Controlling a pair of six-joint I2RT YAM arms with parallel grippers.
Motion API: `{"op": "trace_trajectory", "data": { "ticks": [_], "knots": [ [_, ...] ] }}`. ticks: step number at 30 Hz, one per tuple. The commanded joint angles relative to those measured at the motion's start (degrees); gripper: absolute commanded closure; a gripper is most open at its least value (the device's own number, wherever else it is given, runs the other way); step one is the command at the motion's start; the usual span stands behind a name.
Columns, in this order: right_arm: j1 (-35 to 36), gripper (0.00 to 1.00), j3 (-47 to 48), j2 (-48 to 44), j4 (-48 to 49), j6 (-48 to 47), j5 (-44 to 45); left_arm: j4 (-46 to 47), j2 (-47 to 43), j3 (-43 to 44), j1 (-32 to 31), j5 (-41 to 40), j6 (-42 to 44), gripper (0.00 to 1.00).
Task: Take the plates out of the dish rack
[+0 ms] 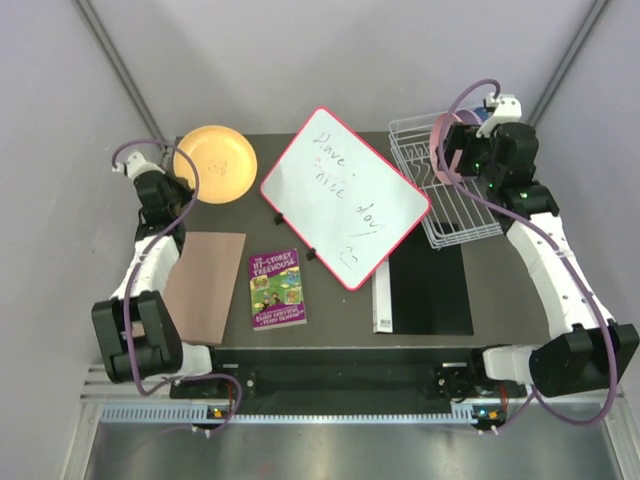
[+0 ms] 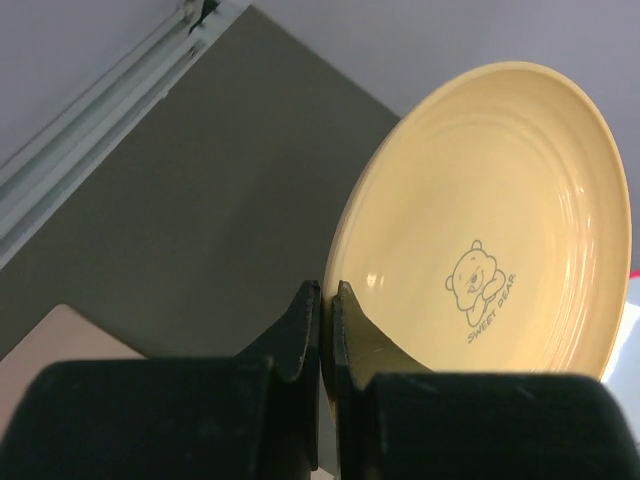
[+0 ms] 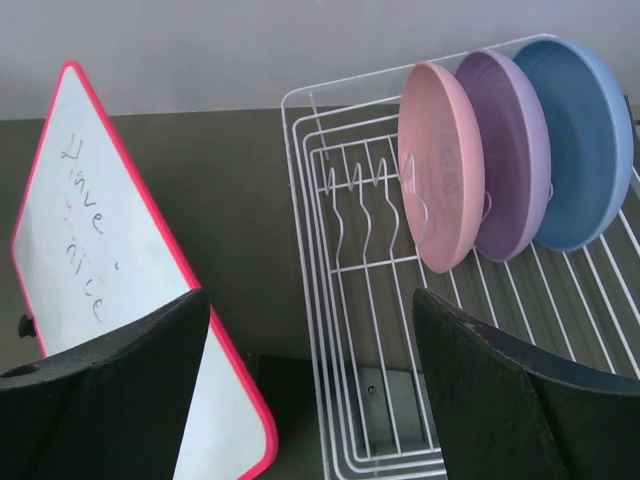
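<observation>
Three plates stand upright among the tines of the dish rack: the pink plate, purple plate and blue plate. My right gripper hovers spread wide and empty before them. The orange-yellow plate is held above the table at far left, with my left gripper clenched at its rim.

We saw soft, even light and faint shadows. A mild sheen lay on the yellow plate; the right gripper loomed dark and slightly blurred.
</observation>
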Motion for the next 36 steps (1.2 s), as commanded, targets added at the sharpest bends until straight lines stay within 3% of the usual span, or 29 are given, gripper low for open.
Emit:
{"op": "trace_trajectory", "data": {
  "ticks": [1,9,18,24,27,28,31,36],
  "knots": [
    [-3.3,0.19,3.3,3.4,1.0,0.4,-5.1,7.0,7.9,-0.5,0.8,1.2,-3.7,1.00],
    [-5.7,0.20,3.8,7.9,2.9,1.1,-8.3,10.0,20.7,4.6,1.3,0.4,-3.0,1.00],
    [-8.0,0.20,5.0,12.0,3.5,0.5,-9.2,9.4,23.8,4.1,1.2,-8.5,-2.0,1.00],
    [-8.2,0.20,6.1,14.0,3.5,0.5,-9.8,8.7,25.6,4.1,1.3,-9.6,-1.6,1.00],
    [-10.0,0.19,6.9,14.9,3.6,0.1,-9.0,6.7,26.0,4.6,1.4,-8.6,-1.3,0.71],
    [-10.1,0.19,7.4,15.2,3.5,0.0,-8.7,6.4,25.9,4.5,1.5,-7.7,-0.5,0.47],
    [-10.1,0.19,9.2,16.6,3.2,-0.4,-7.0,5.2,25.5,4.4,1.9,-6.3,-0.5,0.22],
    [-10.1,0.19,14.3,21.3,1.3,-2.3,-4.3,4.2,23.3,4.1,2.0,-5.6,-0.3,0.14]
  ]
}}
